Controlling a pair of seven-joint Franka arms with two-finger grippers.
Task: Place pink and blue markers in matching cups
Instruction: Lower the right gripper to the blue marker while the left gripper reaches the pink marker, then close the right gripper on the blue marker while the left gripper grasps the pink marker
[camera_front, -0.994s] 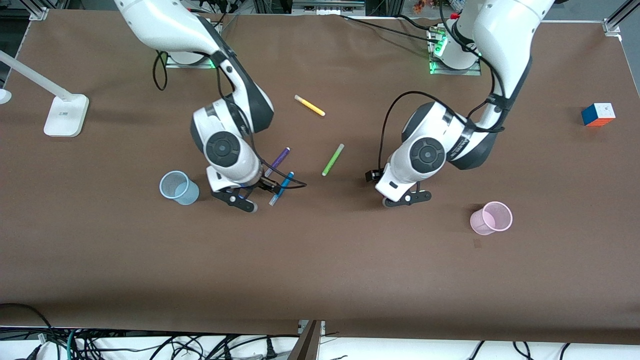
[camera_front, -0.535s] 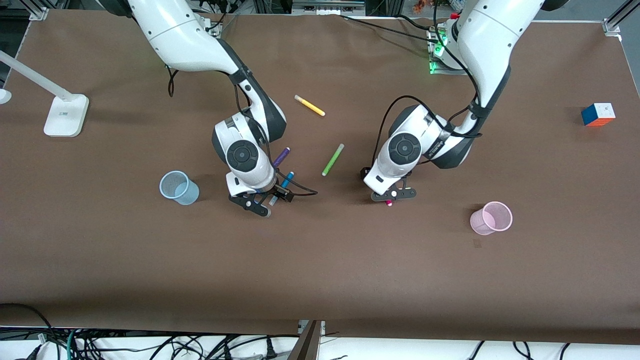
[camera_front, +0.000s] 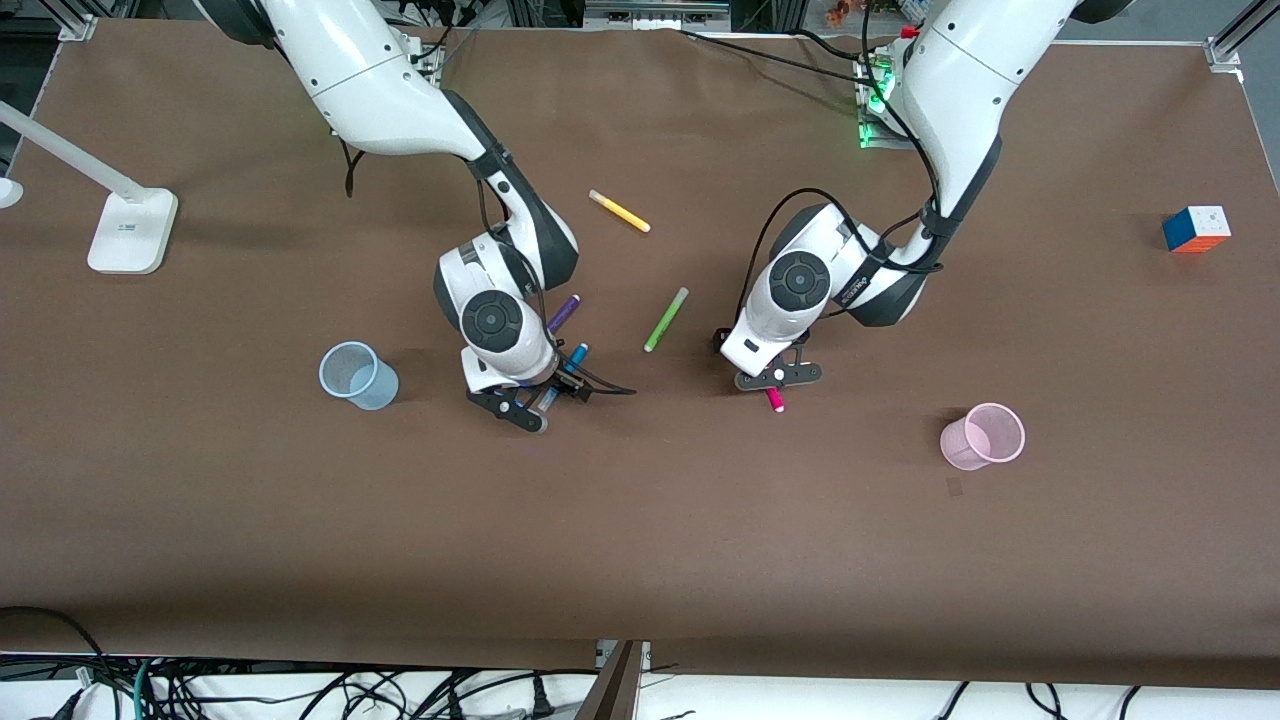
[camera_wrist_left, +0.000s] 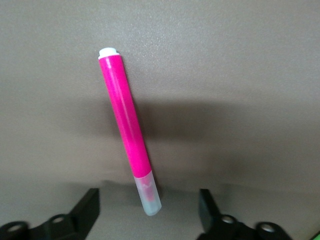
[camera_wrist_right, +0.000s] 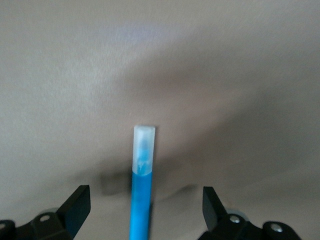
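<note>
The pink marker (camera_front: 775, 400) lies on the brown table, partly under my left gripper (camera_front: 779, 378). In the left wrist view the pink marker (camera_wrist_left: 129, 135) has its pale cap end between the open fingers of my left gripper (camera_wrist_left: 148, 215), untouched. The blue marker (camera_front: 572, 363) lies under my right gripper (camera_front: 530, 400), mostly hidden. In the right wrist view the blue marker (camera_wrist_right: 142, 185) runs between the open fingers of my right gripper (camera_wrist_right: 145, 210), apart from both. The pale blue cup (camera_front: 357, 375) stands beside the right gripper. The pale pink cup (camera_front: 983, 436) stands toward the left arm's end.
A purple pen (camera_front: 563, 313) lies close to the blue marker, by the right wrist. A lime-green pen (camera_front: 666, 318) lies between the arms, and a yellow pen (camera_front: 619, 211) lies farther from the camera. A colour cube (camera_front: 1196, 229) and a white lamp base (camera_front: 130, 230) sit at the table's ends.
Both arms have come down. The right gripper has shifted over the blue marker. The left gripper has moved toward the right arm's end, and the pink marker now shows under it.
</note>
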